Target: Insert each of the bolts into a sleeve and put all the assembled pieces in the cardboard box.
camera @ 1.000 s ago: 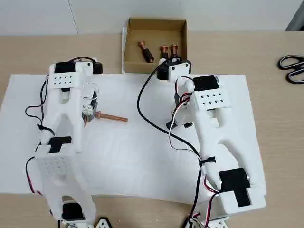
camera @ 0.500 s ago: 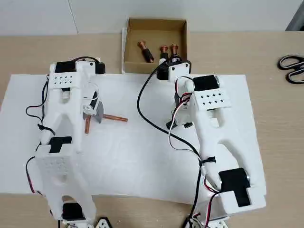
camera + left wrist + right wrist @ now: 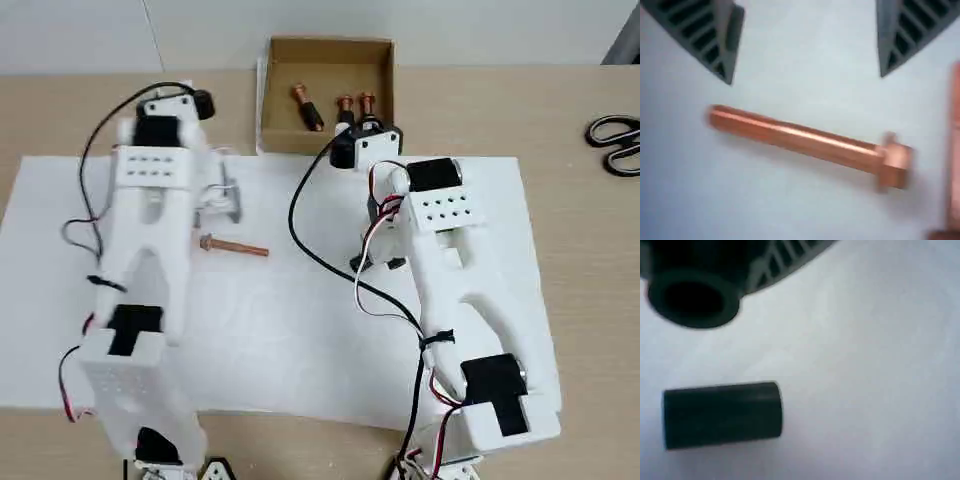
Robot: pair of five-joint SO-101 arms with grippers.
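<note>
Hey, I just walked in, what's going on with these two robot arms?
Two arms are pairing copper bolts with black sleeves. The left gripper hangs open above a loose bolt lying on the white sheet, with a second bolt beside it. The right wrist view has one black sleeve end-on up close and another sleeve lying on the sheet. Three assembled pieces already sit in the cardboard box.

Two white arms (image 3: 150,250) are pictured, fitted with black motors (image 3: 497,385) and strung with black, red and white cables (image 3: 292,210).
</note>
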